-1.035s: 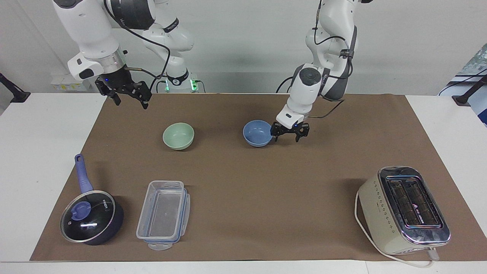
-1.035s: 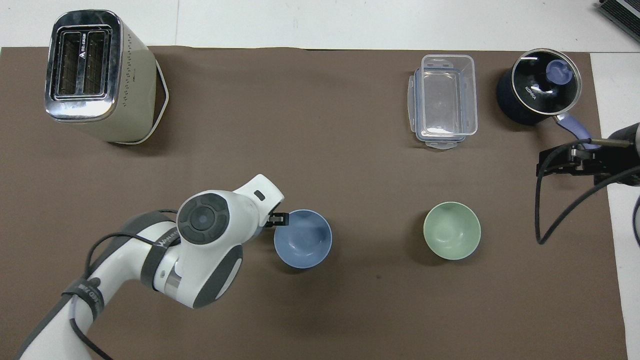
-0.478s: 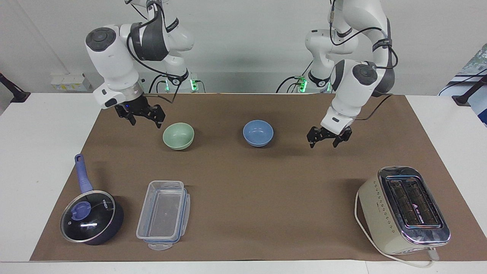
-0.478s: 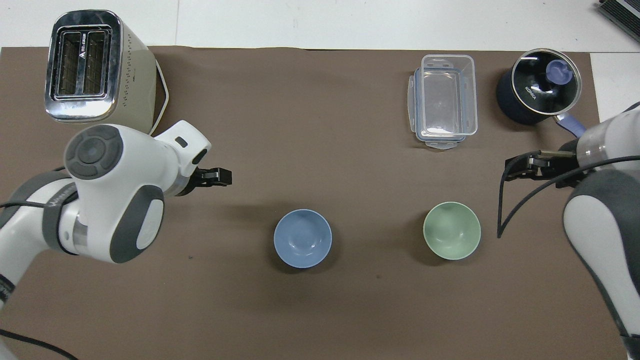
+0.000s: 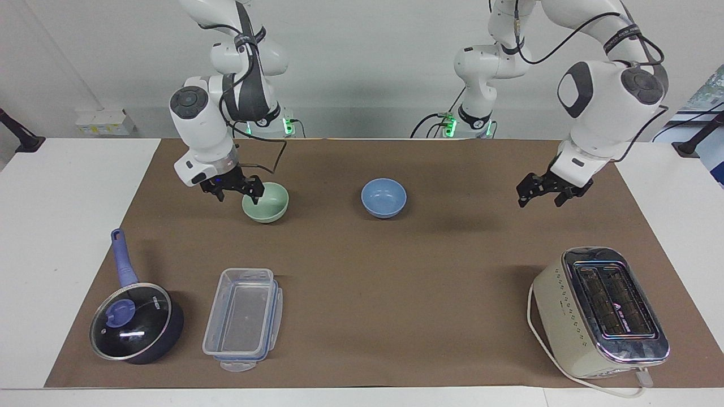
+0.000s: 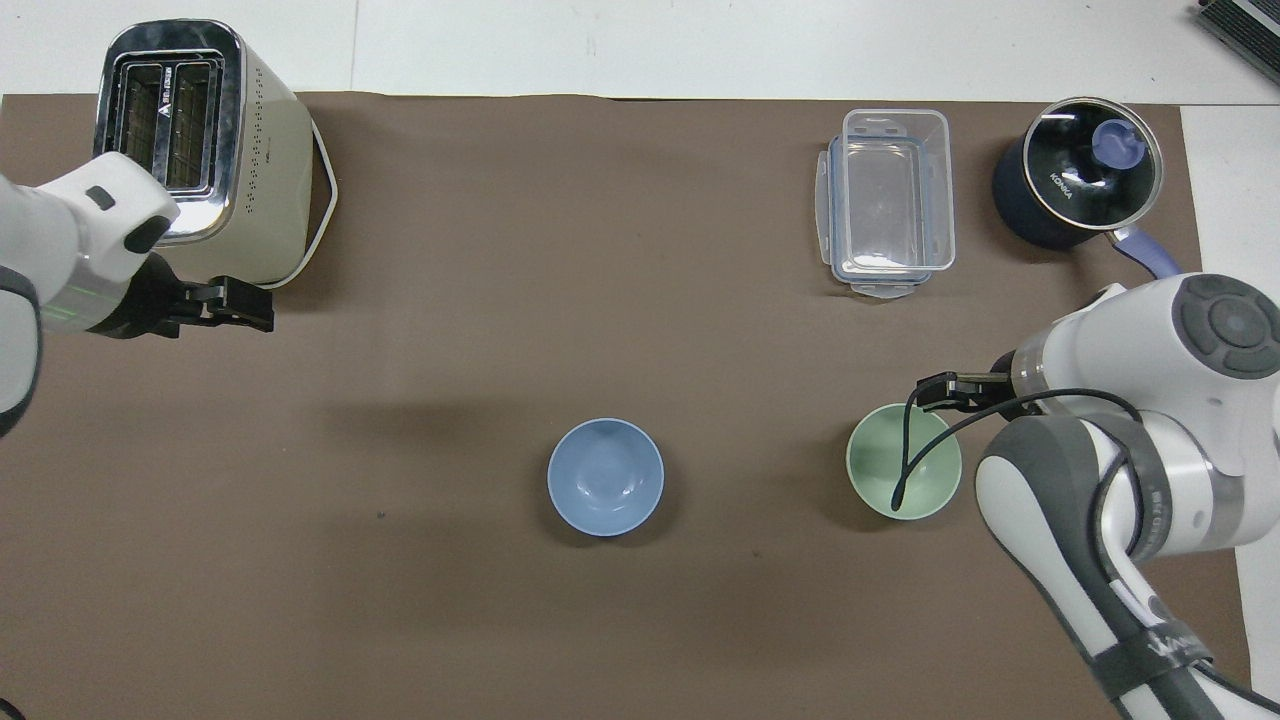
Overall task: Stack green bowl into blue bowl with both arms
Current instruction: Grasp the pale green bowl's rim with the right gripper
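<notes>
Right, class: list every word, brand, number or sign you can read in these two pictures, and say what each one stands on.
"KONKA": on the glass lid of the saucepan.
A triangle logo with a short line of letters: on the top of the toaster, too small to read.
Lettering on a grey band of the right arm: too small to read.
Plastic container, green bowl, blue bowl: no text seen.

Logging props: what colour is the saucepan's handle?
Periwinkle blue, matching the lid knob; the handle shows best in the facing view.
</notes>
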Robot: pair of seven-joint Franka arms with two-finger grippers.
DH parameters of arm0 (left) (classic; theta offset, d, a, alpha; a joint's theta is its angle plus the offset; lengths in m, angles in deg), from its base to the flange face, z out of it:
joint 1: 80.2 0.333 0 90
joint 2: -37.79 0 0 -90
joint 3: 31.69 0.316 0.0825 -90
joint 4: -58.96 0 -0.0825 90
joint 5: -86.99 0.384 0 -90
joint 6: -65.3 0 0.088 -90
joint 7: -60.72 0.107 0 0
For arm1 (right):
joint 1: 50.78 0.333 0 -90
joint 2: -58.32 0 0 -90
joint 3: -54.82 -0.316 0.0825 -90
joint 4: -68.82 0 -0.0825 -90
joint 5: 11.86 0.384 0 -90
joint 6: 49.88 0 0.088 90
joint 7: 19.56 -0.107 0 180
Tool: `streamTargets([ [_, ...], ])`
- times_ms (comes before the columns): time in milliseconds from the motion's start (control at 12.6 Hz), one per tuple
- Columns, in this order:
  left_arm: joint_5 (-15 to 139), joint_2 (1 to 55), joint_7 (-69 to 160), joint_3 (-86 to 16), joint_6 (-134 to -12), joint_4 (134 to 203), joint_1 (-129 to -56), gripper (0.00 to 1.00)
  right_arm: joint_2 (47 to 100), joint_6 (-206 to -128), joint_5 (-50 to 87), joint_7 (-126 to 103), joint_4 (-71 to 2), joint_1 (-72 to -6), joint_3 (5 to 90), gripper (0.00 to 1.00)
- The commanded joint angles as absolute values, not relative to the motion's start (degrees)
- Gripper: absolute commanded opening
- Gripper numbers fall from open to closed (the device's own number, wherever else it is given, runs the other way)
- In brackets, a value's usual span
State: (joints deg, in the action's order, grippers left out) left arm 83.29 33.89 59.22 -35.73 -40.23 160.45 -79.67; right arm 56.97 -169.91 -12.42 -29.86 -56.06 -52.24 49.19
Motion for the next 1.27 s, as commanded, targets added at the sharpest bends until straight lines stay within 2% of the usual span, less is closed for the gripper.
streamTargets([
  [0,83.21,33.66,62.82,-36.09,-35.69,156.0,-77.05,1.0,55.34,-175.8,-11.86,-26.95,-62.64,-52.89,48.84,1.0],
  [159,83.13,33.92,61.96,-36.17,-35.51,154.77,-75.72,1.0,55.42,-177.93,-11.86,-25.97,-64.68,-53.33,48.84,1.0],
  [558,86.44,33.31,57.82,-36.35,-27.26,145.1,-75.63,1.0,55.07,-183.29,-11.77,-23.34,-69.78,-54.12,48.84,1.0],
  [796,86.82,34.1,57.12,-36.26,-26.63,145.97,-75.63,1.0,55.25,-183.56,-11.77,-23.34,-69.87,-54.56,48.84,1.0],
  [956,86.73,34.01,57.21,-36.26,-26.89,145.97,-76.15,1.0,55.25,-183.74,-11.77,-23.34,-69.87,-54.56,48.84,0.88],
  [1035,86.73,34.01,57.21,-36.35,-26.81,145.97,-76.59,1.0,55.33,-183.74,-11.77,-23.34,-69.87,-54.65,48.84,0.78],
  [1195,86.73,34.01,57.21,-36.35,-26.81,145.97,-76.6,1.0,55.42,-183.74,-9.07,-22.99,-69.78,-54.65,48.84,0.52],
])
